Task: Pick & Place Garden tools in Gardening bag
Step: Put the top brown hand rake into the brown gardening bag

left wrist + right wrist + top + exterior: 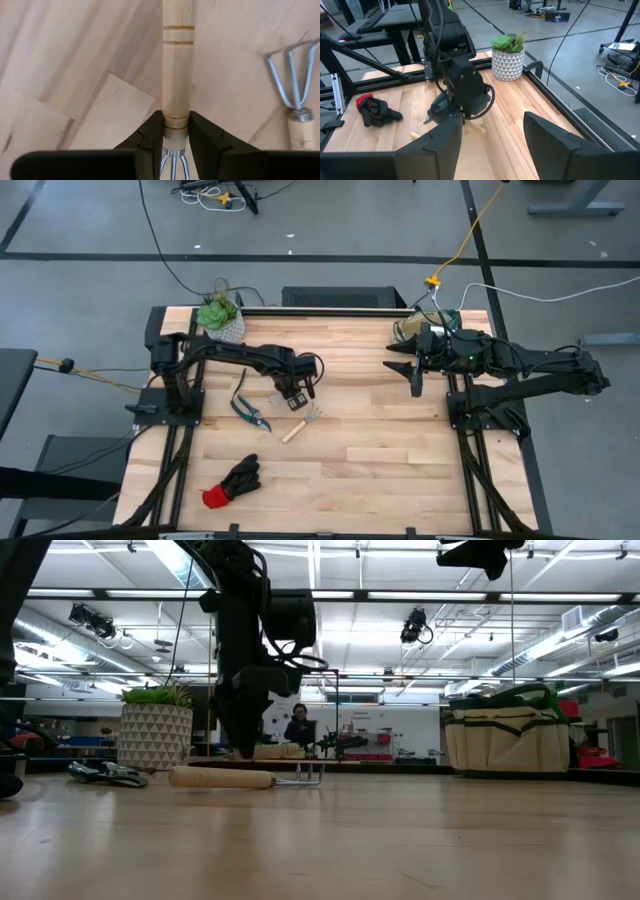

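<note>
My left gripper (296,392) points down over the middle of the table and is shut on a wooden-handled fork (177,65). Beside it a wooden-handled rake (300,425) lies flat on the table. Dark-handled pruning shears (250,412) lie to the left of the rake. A black glove with a red cuff (232,480) lies near the front edge. The beige gardening bag (505,740) stands at the far right corner. My right gripper (415,380) hangs open in the air near the bag, holding nothing. My left gripper pinches the fork's wooden handle between its two fingers at the end next to the metal tines (176,114). The fingers come from above and lie across the handle. The handle lies about level and, in the low view, shows just above the tabletop (280,750).
A leafy plant in a white patterned pot (220,315) stands at the far left corner. Black frame rails run along both sides of the table. Bare wood lies between the rake and the bag (440,320). A person sits in the room far behind the table.
</note>
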